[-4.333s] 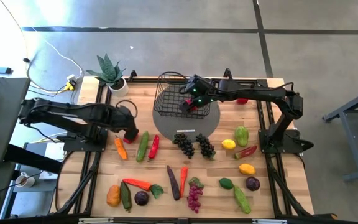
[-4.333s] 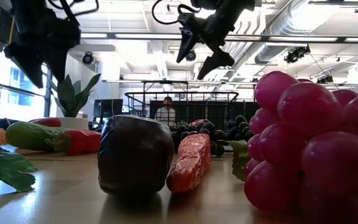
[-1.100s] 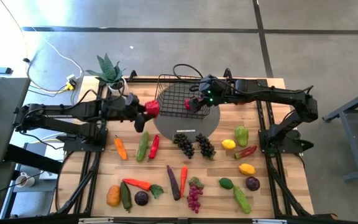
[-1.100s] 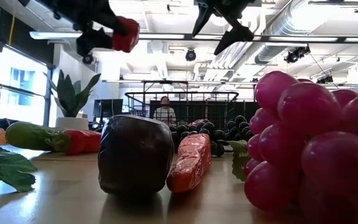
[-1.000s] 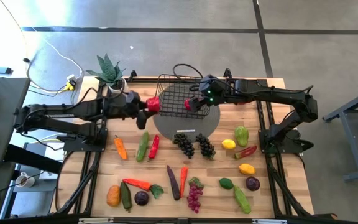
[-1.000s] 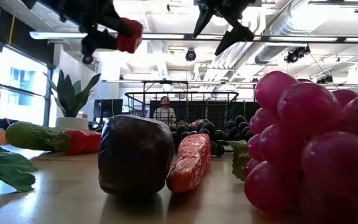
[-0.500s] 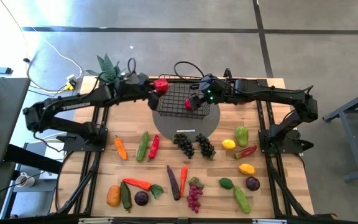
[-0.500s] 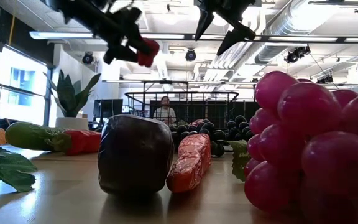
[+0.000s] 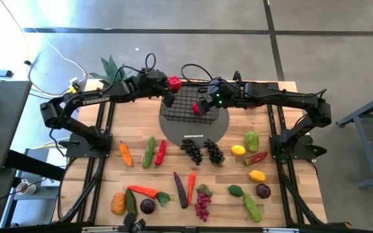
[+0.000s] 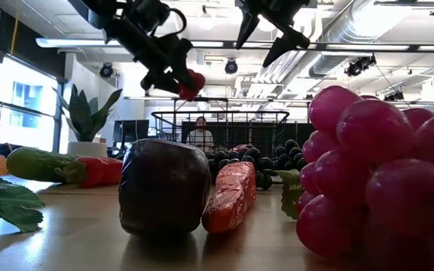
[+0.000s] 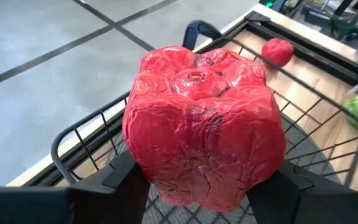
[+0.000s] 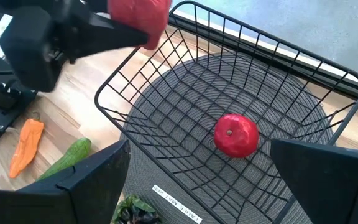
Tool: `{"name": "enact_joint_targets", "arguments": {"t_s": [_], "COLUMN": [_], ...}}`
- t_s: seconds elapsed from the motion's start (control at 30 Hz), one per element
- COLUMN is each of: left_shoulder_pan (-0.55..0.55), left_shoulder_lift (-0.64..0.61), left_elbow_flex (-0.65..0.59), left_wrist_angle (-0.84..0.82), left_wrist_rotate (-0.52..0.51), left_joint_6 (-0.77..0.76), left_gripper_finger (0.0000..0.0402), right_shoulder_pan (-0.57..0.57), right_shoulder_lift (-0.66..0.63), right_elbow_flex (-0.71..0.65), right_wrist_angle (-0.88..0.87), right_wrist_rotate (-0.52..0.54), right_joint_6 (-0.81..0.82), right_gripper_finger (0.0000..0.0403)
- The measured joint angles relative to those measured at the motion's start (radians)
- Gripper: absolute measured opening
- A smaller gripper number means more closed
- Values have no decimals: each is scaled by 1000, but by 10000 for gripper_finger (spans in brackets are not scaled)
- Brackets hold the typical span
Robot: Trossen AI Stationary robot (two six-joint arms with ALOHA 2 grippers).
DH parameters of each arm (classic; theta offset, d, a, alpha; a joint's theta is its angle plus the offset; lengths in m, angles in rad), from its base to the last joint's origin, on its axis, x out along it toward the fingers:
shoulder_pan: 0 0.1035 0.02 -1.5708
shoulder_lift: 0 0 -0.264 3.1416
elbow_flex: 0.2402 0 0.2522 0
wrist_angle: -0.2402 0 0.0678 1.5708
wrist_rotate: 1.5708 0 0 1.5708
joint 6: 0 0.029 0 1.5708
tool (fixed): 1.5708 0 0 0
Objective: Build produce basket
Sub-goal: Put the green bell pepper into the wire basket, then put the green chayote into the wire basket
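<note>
1. The wooden table (image 9: 141,129) carried a round grey mat (image 9: 196,134) near its far edge, with produce spread over the near half.
2. The left arm (image 9: 89,100) reached across from the left side to the basket's far left corner. The right arm (image 9: 277,98) reached in from the right side and ended above the basket.
3. The black wire basket (image 9: 184,107) stood on the grey mat, upright and open at the top.
4. The left gripper (image 9: 169,87) was clamped on a red pepper (image 9: 173,83), held in the air over the basket's far left rim, not touching the wire.
5. The right gripper (image 9: 203,105) hung above the basket's right part with its fingers spread wide and nothing between them.
6. A red apple (image 12: 235,135) lay alone on the basket floor, towards the right side.
7. Just in front of the mat lay two bunches of dark grapes (image 9: 203,151). To their left a green cucumber (image 9: 149,151) and a long red pepper (image 9: 160,151) lay side by side, with an orange pepper (image 9: 126,154) further left.
8. On the right side lay a yellow lemon (image 9: 238,150). A bunch of purple grapes (image 9: 203,202) sat near the front edge.
</note>
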Motion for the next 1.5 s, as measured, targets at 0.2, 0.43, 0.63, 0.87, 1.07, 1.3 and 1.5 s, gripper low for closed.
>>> {"name": "enact_joint_targets", "arguments": {"t_s": [0.2, 0.43, 0.63, 0.87, 1.07, 1.3, 1.5], "left_shoulder_pan": [1, 2, 1, 0, 0, 0, -2], "left_shoulder_lift": [54, 87, 114, 141, 136, 111, 48], "left_elbow_flex": [0, 0, 1, 0, 0, 0, 1], "left_wrist_angle": [5, -5, -48, -62, -61, -61, -59], "left_wrist_rotate": [8, 14, 43, 51, 51, 63, 127], "left_joint_6": [-19, -23, -31, -39, -46, -46, -49], "left_gripper_finger": [210, 210, 226, 272, 294, 298, 298], "right_shoulder_pan": [0, 0, 0, 0, 0, 7, 26], "right_shoulder_lift": [0, 0, 0, 0, 1, -9, -37], "right_elbow_flex": [0, 0, 0, 0, 0, 0, 0], "right_wrist_angle": [0, 0, 0, -9, -76, -158, -196], "right_wrist_rotate": [0, 0, 0, 0, -16, -29, -17], "right_joint_6": [-40, -41, -41, -41, 5, 39, 49], "right_gripper_finger": [371, 371, 371, 371, 371, 371, 371]}}
